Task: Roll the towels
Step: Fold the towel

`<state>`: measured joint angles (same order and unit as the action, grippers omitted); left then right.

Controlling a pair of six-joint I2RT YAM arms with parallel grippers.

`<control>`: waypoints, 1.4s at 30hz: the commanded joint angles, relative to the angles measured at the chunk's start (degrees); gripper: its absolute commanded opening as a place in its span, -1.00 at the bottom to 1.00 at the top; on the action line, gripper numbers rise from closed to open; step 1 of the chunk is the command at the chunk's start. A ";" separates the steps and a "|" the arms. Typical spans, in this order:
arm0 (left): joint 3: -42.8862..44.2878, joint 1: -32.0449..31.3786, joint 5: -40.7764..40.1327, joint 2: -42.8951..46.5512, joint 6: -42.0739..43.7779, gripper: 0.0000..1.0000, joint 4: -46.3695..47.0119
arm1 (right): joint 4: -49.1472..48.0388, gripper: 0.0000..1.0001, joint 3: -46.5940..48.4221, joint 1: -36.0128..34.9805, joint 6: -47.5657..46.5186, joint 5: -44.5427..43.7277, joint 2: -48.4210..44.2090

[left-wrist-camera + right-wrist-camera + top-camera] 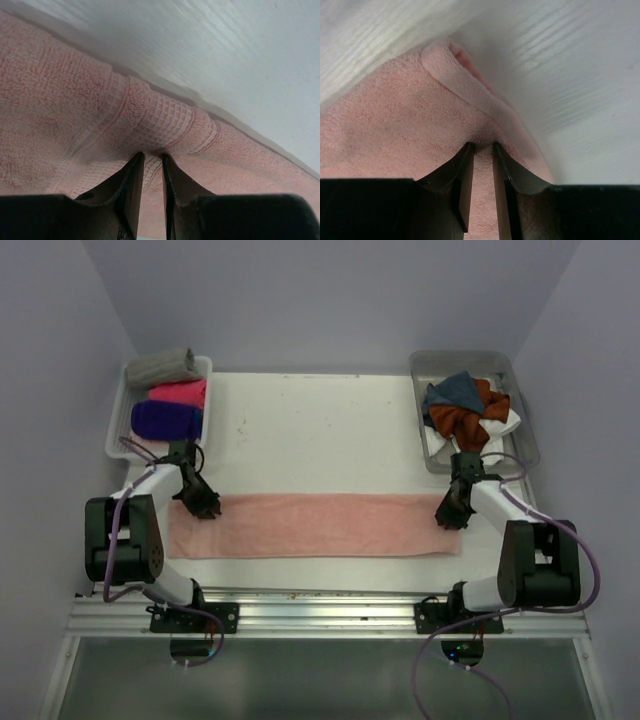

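The salmon towel (pixel 315 525) is laid flat lengthwise on the near counter (pixel 320 430). Its surface is touched near both ends: jaws of left gripper (pixel 203 502) and right gripper (pixel 450 512) nearly closed on small pleats. It is judged light, limp and grippy; the short hem is best taken.

The salmon-pink towel (pixel 315 525) is one plain colour, except for a woven band near its end: small waffle squares edged with ribbed stripes. The left tray (pixel 114 430) is whitish and holds a grey towel (pixel 163 367), a hot-pink towel (pixel 180 392) and a purple towel (pixel 167 420). The right tray (pixel 428 455) is clear grey and holds a teal towel (pixel 455 390), a rust-orange towel (pixel 462 423) and a white towel (pixel 507 422). The table (pixel 320 430) is white. The left gripper (pixel 203 502) and right gripper (pixel 450 512) are both black.
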<state>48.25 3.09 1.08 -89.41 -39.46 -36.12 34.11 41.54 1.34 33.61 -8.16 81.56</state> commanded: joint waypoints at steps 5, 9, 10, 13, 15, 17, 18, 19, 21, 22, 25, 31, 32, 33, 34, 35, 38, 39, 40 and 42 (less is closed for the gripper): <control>-0.79 5.61 -8.90 0.02 2.37 -0.47 0.96 | -2.73 -0.47 -4.01 -9.68 5.67 6.14 1.77; 1.14 5.61 -9.52 2.39 2.55 -0.45 -0.53 | -1.59 -0.46 -3.48 -14.60 4.81 7.64 -0.35; 1.32 5.61 -9.52 2.66 2.55 -0.45 -0.79 | -0.81 -0.45 -2.79 -14.96 4.28 7.20 -0.78; 1.94 5.61 -8.73 3.53 2.72 -0.45 -1.23 | 3.59 -0.39 -0.94 -14.97 2.52 1.68 -3.24; 1.94 5.61 -8.20 4.32 2.64 -0.44 -1.41 | 5.18 -0.26 -0.32 -14.27 2.34 -1.40 -6.14; 1.94 5.61 -7.76 4.94 2.72 -0.44 -1.58 | 6.05 -0.24 0.65 -12.87 2.08 -1.51 -7.46; 2.11 5.52 -7.94 5.38 2.72 -0.44 -1.76 | 6.06 -0.18 0.82 -11.20 1.90 -1.33 -8.25; 2.20 5.52 -8.20 5.56 2.81 -0.44 -1.85 | 6.15 -0.15 1.00 -10.49 1.73 -1.33 -8.52; 2.37 5.61 -8.46 5.91 3.08 -0.43 -2.20 | 6.06 -0.11 1.00 -8.56 0.94 -0.28 -8.17; 2.29 5.52 -8.46 6.00 3.25 -0.43 -2.29 | 5.88 -0.11 1.00 -8.12 0.59 0.07 -7.65; 1.94 5.52 -8.38 6.08 3.34 -0.43 -2.29 | 5.45 -0.08 0.74 -7.58 -0.56 2.00 -4.84; 1.15 5.61 -7.67 5.82 3.08 -0.43 -1.76 | 2.19 -0.07 -2.25 -7.58 -0.56 5.00 -1.67; 1.06 5.52 -7.67 5.73 3.08 -0.43 -1.68 | 1.41 -0.07 -2.60 -7.58 -0.56 4.56 -1.23; 0.97 5.52 -7.59 5.65 3.08 -0.43 -1.67 | 1.05 -0.09 -3.04 -7.50 -0.30 3.69 -0.71; 0.97 5.52 -7.50 5.47 3.08 -0.43 -1.59 | 0.87 -0.13 -3.30 -7.58 0.23 2.99 -0.26; 0.88 5.52 -7.58 5.30 3.16 -0.43 -1.50 | 0.35 -0.24 -3.57 -7.58 0.58 2.46 0.09; 0.53 5.52 -7.59 5.29 3.43 -0.43 -1.50 | 0.52 -0.72 -4.18 -7.50 1.99 0.44 -1.83; 0.44 5.52 -7.41 5.47 3.51 -0.43 -1.59 | 0.96 -0.85 -4.01 -7.58 2.34 -0.96 -2.71; 0.27 5.52 -7.32 5.47 3.52 -0.43 -1.50 | 2.09 -0.98 -3.84 -7.50 2.95 -2.11 -4.03; -0.08 5.26 -7.06 5.91 4.22 -0.44 -1.32 | 3.59 -1.00 -2.96 -7.50 3.57 -5.26 -8.42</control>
<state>48.49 8.19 -6.17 -84.62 -36.82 -37.87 35.59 39.09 -6.42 35.83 -6.37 77.38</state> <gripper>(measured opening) 0.281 0.033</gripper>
